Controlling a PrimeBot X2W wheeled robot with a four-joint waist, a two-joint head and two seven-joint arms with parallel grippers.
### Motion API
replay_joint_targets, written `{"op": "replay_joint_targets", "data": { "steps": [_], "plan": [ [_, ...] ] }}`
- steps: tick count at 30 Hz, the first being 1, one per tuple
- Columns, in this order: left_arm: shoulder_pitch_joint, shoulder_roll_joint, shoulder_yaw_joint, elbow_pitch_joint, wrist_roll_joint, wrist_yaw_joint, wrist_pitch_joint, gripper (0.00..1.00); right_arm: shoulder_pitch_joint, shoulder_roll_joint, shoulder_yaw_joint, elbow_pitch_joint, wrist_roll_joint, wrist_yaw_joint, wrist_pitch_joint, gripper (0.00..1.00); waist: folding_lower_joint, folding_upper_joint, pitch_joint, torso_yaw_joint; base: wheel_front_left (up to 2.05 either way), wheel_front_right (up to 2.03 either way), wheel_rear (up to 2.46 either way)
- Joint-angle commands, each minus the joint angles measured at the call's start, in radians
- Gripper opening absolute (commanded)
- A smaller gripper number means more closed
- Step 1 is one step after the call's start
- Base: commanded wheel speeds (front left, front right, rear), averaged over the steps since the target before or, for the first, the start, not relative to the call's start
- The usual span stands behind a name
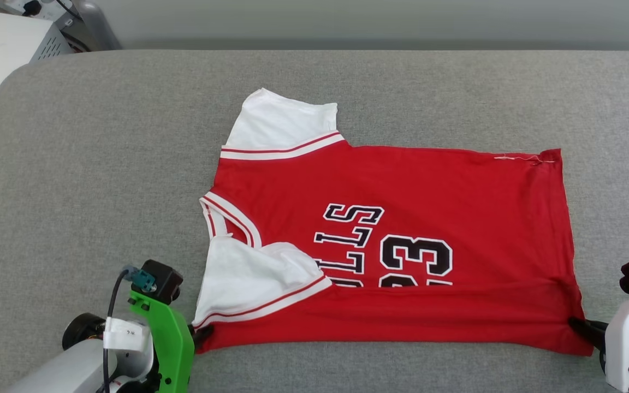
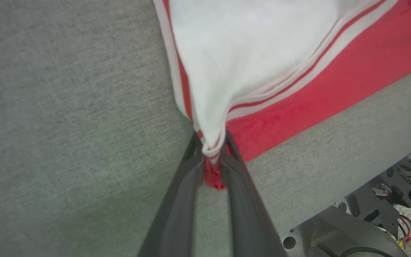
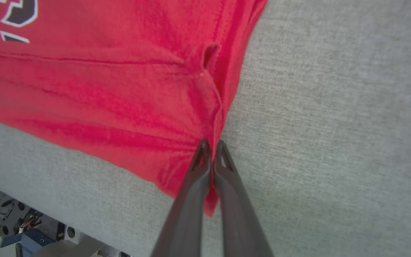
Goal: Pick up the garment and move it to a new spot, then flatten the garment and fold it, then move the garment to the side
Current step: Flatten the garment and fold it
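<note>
Two near corners of the red shirt (image 1: 402, 180), laid long from side to side on the grey counter (image 1: 101, 164), are between fingers: the sleeve end in the left fingers (image 2: 182, 185), now opening, the hem end pinched tight by the right fingers (image 3: 227, 185), the rest spread away ahead.

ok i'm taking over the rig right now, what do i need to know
Left tool: opening on the garment at its near sleeve corner.
Right tool: shut on its near hem corner.
Garment: spread on the grey surface, near edge doubled over part of the lettering.
Done: flattened, first fold apparently laid.
Left: release, finish folding, move it aside.
</note>
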Motion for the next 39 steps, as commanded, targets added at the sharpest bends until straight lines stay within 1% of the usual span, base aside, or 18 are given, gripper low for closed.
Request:
{"op": "replay_joint_targets", "data": {
  "steps": [1,4,5,6,7,10,13,17,22,26,28,32,36,39],
  "plan": [
    [0.0,-0.01,0.0,0.021,-0.004,-0.008,0.001,0.0,-0.015,0.008,0.007,0.019,-0.011,-0.001,-0.004,0.0,0.0,0.0,0.011,0.0,0.0,0.0,0.0],
    [-0.002,-0.017,-0.007,0.056,0.005,-0.016,-0.007,0.0,-0.025,0.027,0.02,0.04,-0.009,-0.001,-0.026,0.0,0.0,0.0,0.009,-0.001,0.0,0.0,0.0],
    [-0.002,-0.018,0.001,0.064,0.001,-0.016,-0.019,0.54,-0.029,0.029,0.02,0.041,-0.01,-0.001,-0.042,0.41,0.0,0.0,0.004,-0.001,0.0,0.0,0.0],
    [-0.005,-0.017,0.007,0.066,0.004,-0.015,-0.032,1.0,-0.032,0.029,0.019,0.038,-0.014,-0.001,-0.06,0.98,0.0,0.0,-0.001,-0.001,0.0,0.0,0.0],
    [-0.011,-0.011,0.015,0.066,0.009,-0.014,-0.046,1.0,-0.036,0.029,0.013,0.033,-0.02,-0.001,-0.086,1.0,0.0,0.0,-0.008,-0.001,0.0,0.0,0.0],
    [-0.034,0.011,0.047,0.047,0.016,-0.008,-0.081,1.0,-0.04,0.031,-0.005,0.005,-0.029,-0.001,-0.155,1.0,0.0,0.0,-0.027,-0.002,0.0,0.0,0.0],
    [-0.077,0.043,0.091,0.01,0.031,-0.002,-0.122,1.0,-0.053,0.037,-0.043,-0.034,-0.062,-0.001,-0.253,1.0,0.0,0.0,-0.037,-0.009,0.0,0.0,0.0],
    [-0.168,0.065,0.151,-0.01,0.08,0.025,-0.183,1.0,-0.085,0.085,-0.112,-0.073,-0.132,-0.001,-0.392,1.0,0.0,0.0,-0.026,-0.03,0.0,0.0,0.0],
    [-0.309,0.044,0.188,0.025,0.152,0.029,-0.23,1.0,-0.125,0.162,-0.174,-0.116,-0.237,-0.001,-0.515,1.0,0.0,0.0,0.025,-0.057,0.0,0.0,0.0],
    [-0.459,0.006,0.188,0.075,0.226,-0.004,-0.243,1.0,-0.149,0.214,-0.206,-0.153,-0.299,-0.001,-0.565,1.0,0.0,0.0,0.094,-0.08,0.0,0.0,0.0],
    [-0.539,-0.016,0.181,0.111,0.246,-0.034,-0.221,1.0,-0.163,0.231,-0.208,-0.171,-0.318,-0.001,-0.574,1.0,0.0,0.0,0.132,-0.095,0.0,0.0,0.0],
    [-0.693,-0.075,0.178,0.205,0.228,-0.083,-0.139,1.0,-0.192,0.254,-0.205,-0.198,-0.343,-0.001,-0.584,1.0,0.0,0.0,0.206,-0.124,0.0,0.0,0.0],
    [-0.829,-0.115,0.156,0.316,0.193,-0.113,-0.001,1.0,-0.224,0.269,-0.187,-0.212,-0.363,-0.001,-0.586,1.0,0.0,0.0,0.272,-0.157,0.0,0.0,0.0],
    [-0.9,-0.14,0.133,0.401,0.137,-0.123,0.156,1.0,-0.244,0.271,-0.17,-0.218,-0.365,-0.001,-0.582,1.0,0.0,0.0,0.311,-0.181,0.0,0.0,0.0]
  ]
}}
